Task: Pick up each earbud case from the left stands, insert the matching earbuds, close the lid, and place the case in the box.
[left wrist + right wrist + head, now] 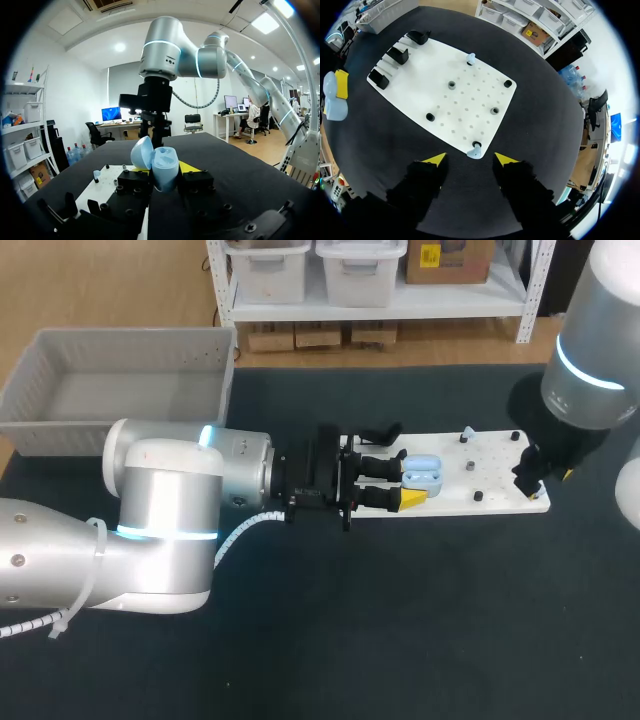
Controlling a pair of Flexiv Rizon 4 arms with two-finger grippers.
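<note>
The left gripper [400,483] pinches the open case [165,170] over the white board [420,85], and the right gripper [470,159] hangs spread above a small earbud [474,150], which could slip from an off-centre grasp.

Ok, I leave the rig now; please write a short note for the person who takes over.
Left pincer: shut on the blue earbud case, lid open, near the black stands.
Right pincer: open, above one earbud at the white board's edge; a second earbud sits at the opposite edge.
Done: case is off its stand.
Left: insert both earbuds, close lid, put case in the grey box.
</note>
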